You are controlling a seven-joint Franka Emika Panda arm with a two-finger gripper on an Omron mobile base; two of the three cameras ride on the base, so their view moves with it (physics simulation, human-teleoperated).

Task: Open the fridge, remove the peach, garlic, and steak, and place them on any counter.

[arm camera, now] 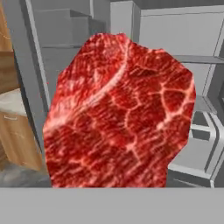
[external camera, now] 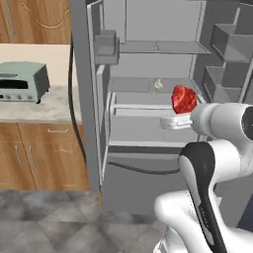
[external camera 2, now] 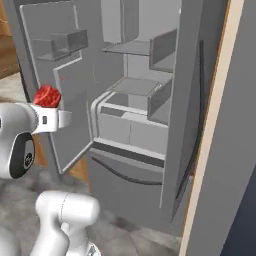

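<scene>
In the left base view the fridge (external camera: pixel 148 99) stands open, its grey shelves and door bins bare apart from the garlic (external camera: pixel 158 84), a small pale bulb sitting far back on the middle shelf. The steak (external camera: pixel 184 99), a bright red marbled slab, is held up in front of that shelf, just right of the garlic and nearer the camera, at the tip of the end effector (external camera: pixel 182 111), whose white hand reaches in from the right; the fingers themselves show as a white block just below the meat, so the exact gap between them cannot be read, but they are closed on the steak. The left door's long dark handle runs down along the left edge of the fridge. To the left, a pale green toaster oven (external camera: pixel 22 81) sits on a marble surface (external camera: pixel 44 108) over wooden cabinet doors (external camera: pixel 29 158) with handles, with upper wood cabinets (external camera: pixel 34 20) above. In the right base view the open left door (external camera 2: pixel 60 85) with its bins stands directly behind the steak (external camera 2: pixel 47 96), which rides on top of the end effector (external camera 2: pixel 49 107) at the left, clear of the fridge (external camera 2: pixel 135 100) interior; the right door (external camera 2: pixel 187 100) stands edge-on at the right and the bottom drawer (external camera 2: pixel 125 180) is shut. In the hand view the steak (arm camera: pixel 120 113) covers the middle, close to the lens, with fridge shelves (arm camera: pixel 205 105) behind it on the right and a strip of wooden cabinet (arm camera: pixel 13 140) under the marble surface (arm camera: pixel 11 103) at the left.
</scene>
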